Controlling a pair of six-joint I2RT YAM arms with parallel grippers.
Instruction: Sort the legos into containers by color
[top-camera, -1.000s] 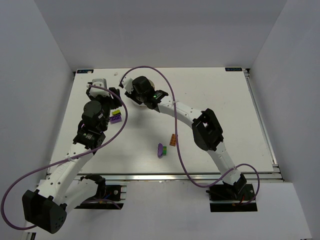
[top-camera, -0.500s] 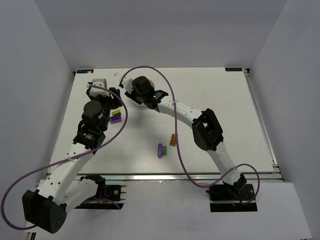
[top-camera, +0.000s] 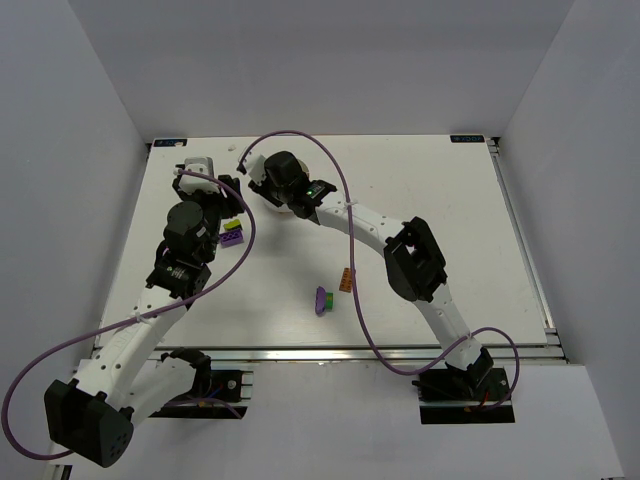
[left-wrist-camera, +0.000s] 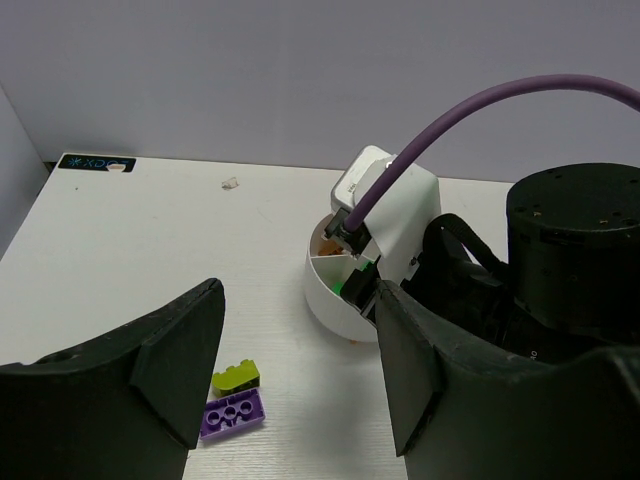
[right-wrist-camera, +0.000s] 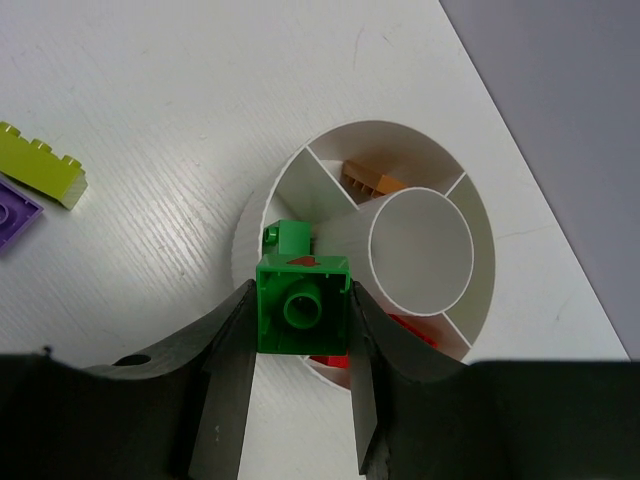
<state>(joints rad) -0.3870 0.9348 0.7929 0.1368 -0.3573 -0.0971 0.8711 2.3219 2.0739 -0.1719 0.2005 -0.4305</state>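
White table (top-camera: 450, 220), far left: right claw (right-wrist-camera: 300, 322) clamps a green lego (right-wrist-camera: 303, 298) over the dish (right-wrist-camera: 482, 250)'s green wedge for the drop; left claw (left-wrist-camera: 300, 330) open, empty, by the lime lego (left-wrist-camera: 236, 377).

On my table (left-wrist-camera: 150, 230) I find one small dark sticker (left-wrist-camera: 96, 163) at the far left corner. Its pale blue print is too blurred for me to read with certainty. From above, a second sticker (top-camera: 467, 139) sits at the far right corner — equally illegible.

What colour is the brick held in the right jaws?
Green. The brick shows best in the right wrist view.
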